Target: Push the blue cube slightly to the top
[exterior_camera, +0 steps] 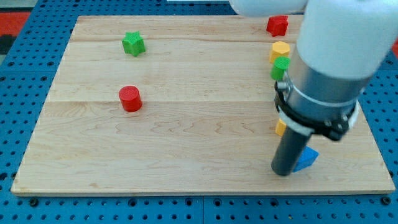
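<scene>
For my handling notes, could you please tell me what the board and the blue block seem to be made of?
The board looks like pale, matte wood: grain lines and plank seams show. The blue block, beside my tip, looks like plastic, uniformly coloured with a smooth, slightly dull surface, though that is uncertain.

Bright, even overhead light washes the tabletop (186, 124); shadows under the blocks are short and soft. The near white arm housing (342, 37) at two o'clock looks blurred and overexposed.

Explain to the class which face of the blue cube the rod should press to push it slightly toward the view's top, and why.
Press the blue cube on its bottom-facing side, coming from the view's bottom. My tip now sits against its left side, so it must first go round below. The cube lies turned, so aim centrally or it may twist.
</scene>
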Motion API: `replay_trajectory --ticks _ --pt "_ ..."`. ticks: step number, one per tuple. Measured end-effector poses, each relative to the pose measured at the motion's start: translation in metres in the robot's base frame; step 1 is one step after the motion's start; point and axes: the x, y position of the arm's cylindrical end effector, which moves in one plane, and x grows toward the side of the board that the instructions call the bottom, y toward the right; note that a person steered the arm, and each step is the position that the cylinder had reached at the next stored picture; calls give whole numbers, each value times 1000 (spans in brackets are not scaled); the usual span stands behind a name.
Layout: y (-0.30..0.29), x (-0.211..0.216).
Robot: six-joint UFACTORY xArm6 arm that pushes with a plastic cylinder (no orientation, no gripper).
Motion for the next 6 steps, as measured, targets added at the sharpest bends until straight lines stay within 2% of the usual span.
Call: replay_trajectory --ticks 1,2,3,6 --pt "17 25" --pt "44 3" --pt "45 -21" --pt "51 -24"
